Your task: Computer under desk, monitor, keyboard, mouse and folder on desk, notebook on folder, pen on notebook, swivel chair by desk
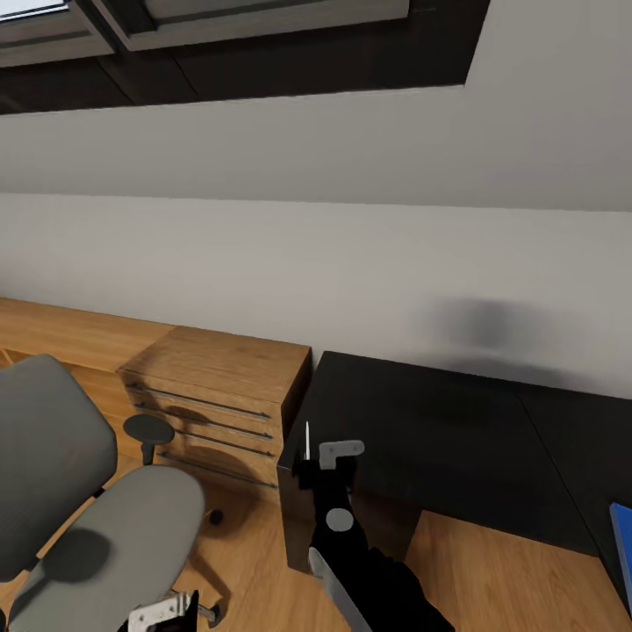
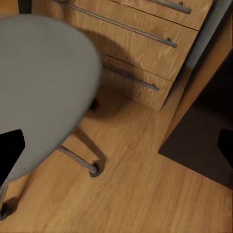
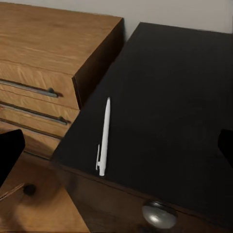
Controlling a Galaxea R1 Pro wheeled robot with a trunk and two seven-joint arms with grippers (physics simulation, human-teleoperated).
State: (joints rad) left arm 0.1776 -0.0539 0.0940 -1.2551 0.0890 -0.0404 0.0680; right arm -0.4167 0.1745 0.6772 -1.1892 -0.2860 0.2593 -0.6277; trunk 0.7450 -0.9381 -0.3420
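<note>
One pen [image 3: 103,136] lies flat on the glossy black top of the bench [image 1: 439,430], close to the corner nearest the wooden cabinet [image 1: 219,399]. In the head view the pen [image 1: 307,441] appears as a thin white stick at that corner, just beside the right end effector [image 1: 329,456]. In the right wrist view the two dark fingertips stand well apart at either edge of the frame, with the pen between them and untouched.

One swivel chair [image 1: 96,518] stands on the wood floor [image 1: 491,579] beside the cabinet, its grey seat and backrest visible along with one round black armrest pad. One blue folder [image 1: 622,544] shows as a strip at the frame edge, on the bench's side section.

The cabinet shows four drawer fronts with long metal bar handles. One round silver knob [image 3: 158,215] is visible on the bench's front face, below the pen.

The left end effector [image 1: 162,612] hangs low, beside the chair seat [image 2: 43,82]; its fingertips stand apart, holding nothing.

No brand marks, labels or legible writing appear on any item.
</note>
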